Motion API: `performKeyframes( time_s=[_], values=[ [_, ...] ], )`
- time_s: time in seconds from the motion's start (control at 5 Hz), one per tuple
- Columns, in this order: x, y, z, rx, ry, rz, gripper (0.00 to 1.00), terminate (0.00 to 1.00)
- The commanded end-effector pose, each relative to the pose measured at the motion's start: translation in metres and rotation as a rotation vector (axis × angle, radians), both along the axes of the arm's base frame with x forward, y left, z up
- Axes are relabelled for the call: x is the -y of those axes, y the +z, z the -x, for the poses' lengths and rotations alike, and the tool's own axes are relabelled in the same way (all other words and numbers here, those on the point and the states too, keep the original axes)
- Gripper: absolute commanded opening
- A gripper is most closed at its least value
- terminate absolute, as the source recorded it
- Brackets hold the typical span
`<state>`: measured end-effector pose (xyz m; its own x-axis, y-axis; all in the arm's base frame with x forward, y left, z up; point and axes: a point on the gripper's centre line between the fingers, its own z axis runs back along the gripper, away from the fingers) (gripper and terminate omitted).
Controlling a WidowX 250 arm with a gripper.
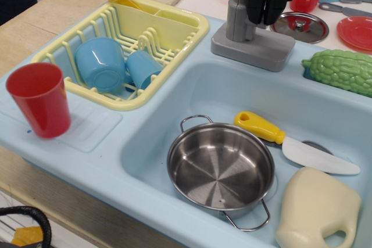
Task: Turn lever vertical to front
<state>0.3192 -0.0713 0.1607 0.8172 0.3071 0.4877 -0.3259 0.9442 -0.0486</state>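
A: Pincer, where is it?

B: Up at the top, hanging down over the grey tap. It is black and points straight down at the top of the tap's post.

A: Is it apart or together?

B: I cannot tell. The black parts hide that.

A: And the lever?

B: It sits on top of the tap, but the pincer covers it, so I cannot see it.

A: What else?

B: A steel pot and a yellow-handled knife lie in the blue sink. A red cup stands at the left.
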Motion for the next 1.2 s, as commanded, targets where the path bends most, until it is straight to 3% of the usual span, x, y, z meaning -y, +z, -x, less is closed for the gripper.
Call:
performKeyframes(
  time_s=[0.0,0.6,0.8,1.0],
  values=[
    [0.006,-0.011,0.021,-0.026,0.013,0.048,0.0,0.0],
    [0.009,-0.031,0.038,-0.035,0.06,0.122,0.0,0.0],
    [0.01,-0.025,0.041,-0.059,0.029,0.12,1.0,0.0],
    [0.01,-0.025,0.041,-0.059,0.029,0.12,1.0,1.0]
  ],
)
